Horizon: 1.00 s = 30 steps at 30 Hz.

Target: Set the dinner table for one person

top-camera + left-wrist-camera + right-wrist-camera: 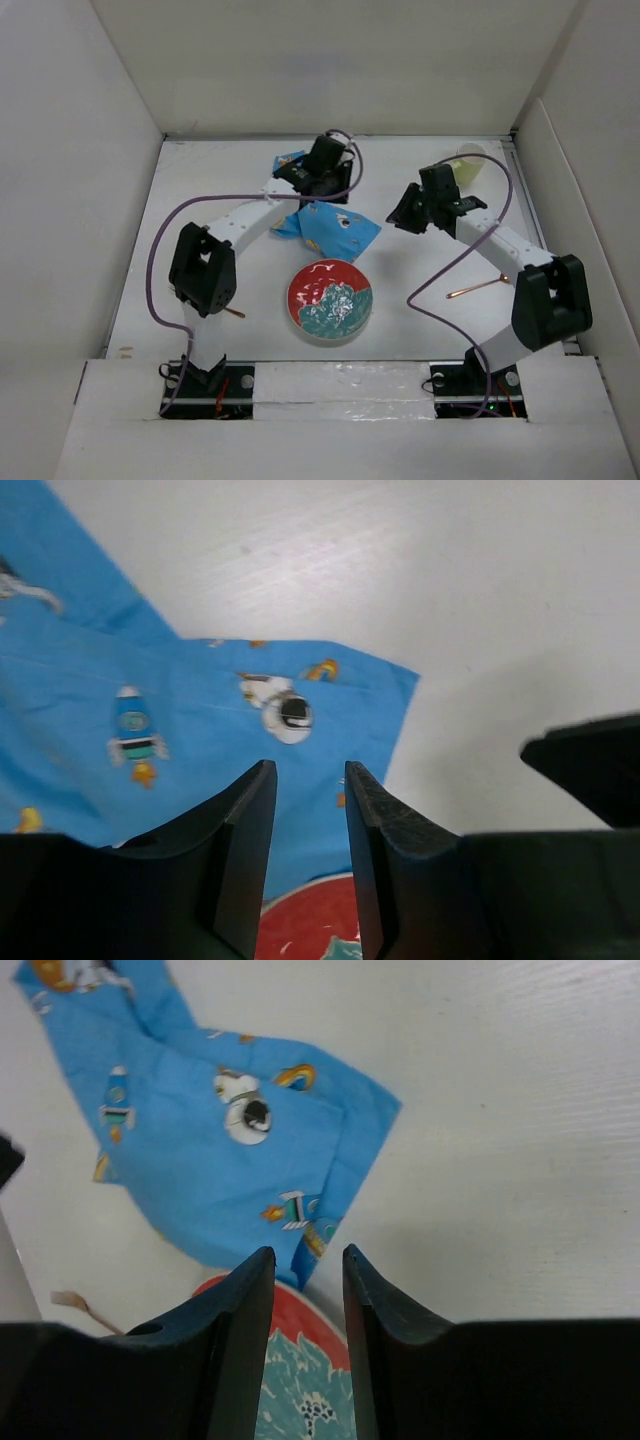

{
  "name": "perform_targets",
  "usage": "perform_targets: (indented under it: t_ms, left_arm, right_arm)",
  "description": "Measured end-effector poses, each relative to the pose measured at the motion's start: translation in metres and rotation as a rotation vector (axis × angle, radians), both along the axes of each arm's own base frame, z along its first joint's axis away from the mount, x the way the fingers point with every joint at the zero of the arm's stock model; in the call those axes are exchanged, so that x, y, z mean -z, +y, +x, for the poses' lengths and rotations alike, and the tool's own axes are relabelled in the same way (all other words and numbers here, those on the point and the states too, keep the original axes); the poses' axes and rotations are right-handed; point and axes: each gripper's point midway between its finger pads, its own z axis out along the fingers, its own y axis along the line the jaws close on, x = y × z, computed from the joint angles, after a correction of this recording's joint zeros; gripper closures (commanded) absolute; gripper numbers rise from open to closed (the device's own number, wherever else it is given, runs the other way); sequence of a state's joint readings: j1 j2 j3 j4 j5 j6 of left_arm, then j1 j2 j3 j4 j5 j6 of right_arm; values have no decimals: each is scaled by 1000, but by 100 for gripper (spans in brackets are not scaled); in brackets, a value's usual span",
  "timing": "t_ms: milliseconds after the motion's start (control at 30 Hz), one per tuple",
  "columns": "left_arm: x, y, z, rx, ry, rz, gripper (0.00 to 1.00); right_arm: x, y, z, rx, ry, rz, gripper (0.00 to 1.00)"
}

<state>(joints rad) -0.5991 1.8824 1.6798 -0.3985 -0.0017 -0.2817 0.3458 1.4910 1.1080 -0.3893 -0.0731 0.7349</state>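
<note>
The white dinner table [400, 165] carries a crumpled blue placemat with rocket and astronaut prints [330, 228] at its centre. A red and teal plate [330, 300] sits just in front of the placemat. My left gripper [322, 180] hovers over the cloth's far edge, open and empty; its wrist view shows the gripper [308, 770], the cloth [180, 730] and the plate [310, 920]. My right gripper [404, 217] is right of the cloth, open and empty. Its wrist view shows the gripper [305, 1253], the cloth [210, 1130] and the plate [300, 1380].
A pale yellow cup [470, 163] stands at the far right behind the right arm. A copper utensil [478, 290] lies at the right, another [235, 313] near the left arm's base. White walls bound the table. Purple cables loop off both arms.
</note>
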Motion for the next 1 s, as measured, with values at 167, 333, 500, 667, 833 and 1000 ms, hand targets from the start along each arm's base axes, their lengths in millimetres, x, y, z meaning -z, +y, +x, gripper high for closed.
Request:
perform_targets:
  t_ms: [167,333,500,667,833,1000]
  left_arm:
    - [45,-65,-40,134,45,74,68]
    - [110,-89,-44,164,95,224,67]
    - [144,-87,-42,150,119,319,67]
    - [144,-82,-36,123,99,346,70]
    - [145,-78,-32,107,92,364,82]
    - [147,-74,-29,96,80,383,100]
  right_arm:
    - [27,-29,0,109,82,43,86]
    - [-5,-44,-14,152,-9,122,100]
    - [-20,-55,-24,159,-66,158,92]
    - [-4,-55,-38,129,-25,164,90]
    - [4,-52,-45,105,-1,169,86]
    - [6,-51,-44,94,-1,167,65]
